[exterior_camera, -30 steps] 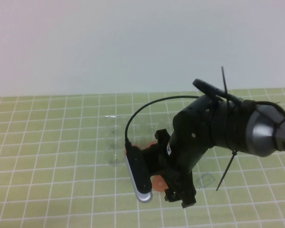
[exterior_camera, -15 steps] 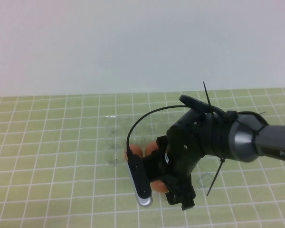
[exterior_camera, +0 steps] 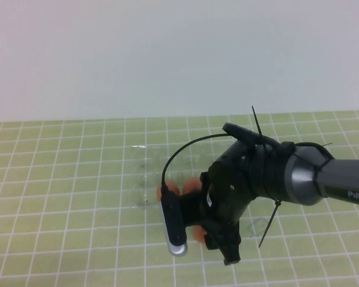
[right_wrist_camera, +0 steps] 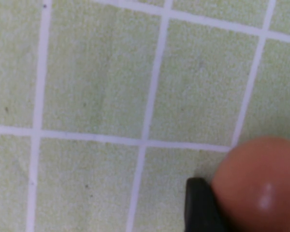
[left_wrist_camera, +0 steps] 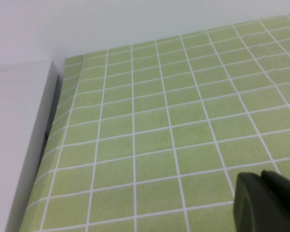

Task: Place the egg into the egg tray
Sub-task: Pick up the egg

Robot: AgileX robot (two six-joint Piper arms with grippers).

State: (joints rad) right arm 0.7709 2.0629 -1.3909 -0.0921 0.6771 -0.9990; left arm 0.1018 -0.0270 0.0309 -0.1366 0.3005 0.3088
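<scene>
My right gripper points down at the green grid mat in front of the egg tray, a clear plastic tray that shows only faintly. It is shut on a reddish-brown egg. In the right wrist view this egg fills the corner, with one black finger against its side; the other finger is out of frame. Two more eggs sit at the tray's near right part, half hidden by the arm. My left gripper is shut and empty, high over bare mat, and does not show in the high view.
The right arm, its cable and the silver wrist camera hide the tray's right side. A white panel borders the mat beside the left gripper. Open green mat lies to the left and front.
The right arm has shifted left and lowered a little over the near egg. The two eggs by the tray have come more into sight.
</scene>
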